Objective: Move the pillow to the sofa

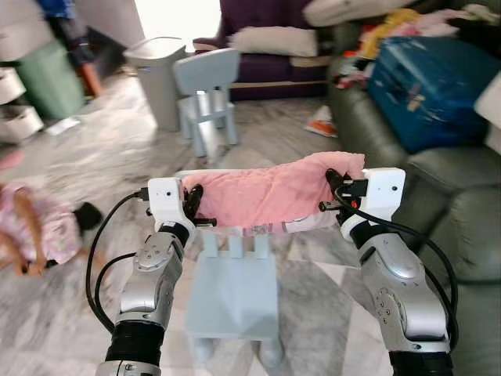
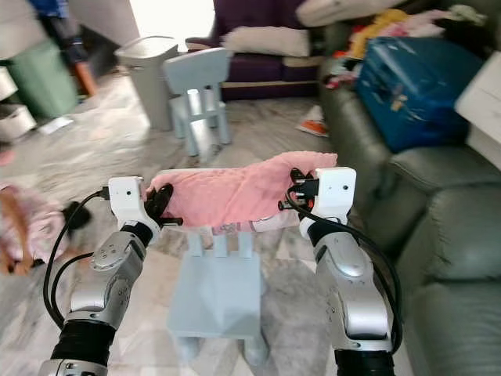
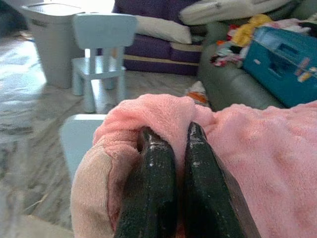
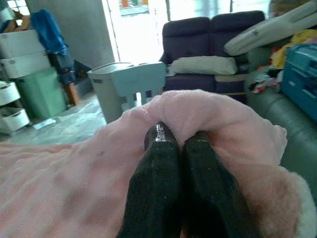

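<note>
Pillow held up between my two hands, above the small chair

My left hand (image 1: 194, 205) pinches the pillow (image 1: 270, 192) at its 9 o'clock end, my right hand (image 1: 335, 190) at its 3 o'clock end. A small chair (image 1: 233, 294) stands below it. Another chair (image 1: 207, 98) and a bin (image 1: 156, 78) stand at 11 o'clock, the sofa (image 1: 462, 211) at 3 o'clock.

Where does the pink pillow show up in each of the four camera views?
Left eye view: pillow centre, stretched between left gripper and right gripper.
Right eye view: centre, slightly left.
Left wrist view: lower right, bunched around the black fingers.
Right wrist view: across the lower half, around the fingers.
Shared landmark: purple sofa at the far side.
</note>
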### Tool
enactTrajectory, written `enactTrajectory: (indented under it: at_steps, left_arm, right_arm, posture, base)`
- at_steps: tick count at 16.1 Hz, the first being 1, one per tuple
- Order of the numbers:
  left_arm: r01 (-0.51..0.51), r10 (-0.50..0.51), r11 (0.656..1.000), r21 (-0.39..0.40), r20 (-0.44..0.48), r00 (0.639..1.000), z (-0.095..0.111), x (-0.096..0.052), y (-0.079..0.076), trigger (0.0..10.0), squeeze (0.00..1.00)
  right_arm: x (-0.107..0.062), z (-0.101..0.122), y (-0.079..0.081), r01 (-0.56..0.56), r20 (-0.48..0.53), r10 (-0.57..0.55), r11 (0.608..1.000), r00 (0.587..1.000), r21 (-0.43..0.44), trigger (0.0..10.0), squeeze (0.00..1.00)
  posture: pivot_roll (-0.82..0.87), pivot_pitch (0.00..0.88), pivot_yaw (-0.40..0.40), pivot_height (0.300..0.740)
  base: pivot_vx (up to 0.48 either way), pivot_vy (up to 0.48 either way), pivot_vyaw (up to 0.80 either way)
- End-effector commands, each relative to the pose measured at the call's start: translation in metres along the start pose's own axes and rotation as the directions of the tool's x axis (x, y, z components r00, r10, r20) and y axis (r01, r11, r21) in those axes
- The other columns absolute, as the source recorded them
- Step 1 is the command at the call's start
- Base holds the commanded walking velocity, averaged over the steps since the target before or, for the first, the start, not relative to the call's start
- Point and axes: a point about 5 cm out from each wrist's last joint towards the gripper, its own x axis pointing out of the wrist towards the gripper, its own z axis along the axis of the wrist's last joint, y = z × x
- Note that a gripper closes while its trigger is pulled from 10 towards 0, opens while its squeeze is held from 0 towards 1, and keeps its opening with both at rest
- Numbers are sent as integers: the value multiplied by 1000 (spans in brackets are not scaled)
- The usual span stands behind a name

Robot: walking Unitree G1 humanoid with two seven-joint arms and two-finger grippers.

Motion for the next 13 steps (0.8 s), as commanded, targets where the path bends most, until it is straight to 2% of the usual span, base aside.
enactTrajectory:
  at_steps: [1,6,8,13]
  left_arm:
    - [4,-4,1000,7,8,1000,3,1,1,10000,0]
    - [10,-10,1000,15,16,1000,4,1,0,10000,0]
    - [11,-11,1000,16,16,1000,4,1,0,10000,0]
    - [17,-17,1000,17,15,1000,3,1,1,10000,0]
  right_arm:
    - [1,7,5,-22,25,22,1000,999,3,10000,0]
    - [2,7,6,-32,27,32,999,999,10,10000,0]
    - [2,7,6,-34,29,33,999,999,9,10000,0]
    - [2,6,6,-34,28,34,999,999,5,10000,0]
  posture:
    - [-230,0,70,740]
    - [-229,0,69,740]
    - [-228,0,69,740]
    - [-228,0,70,740]
  base:
    - [0,0,-800]
    - [0,0,-754]
    - [0,-127,0]
    - [0,-325,0]
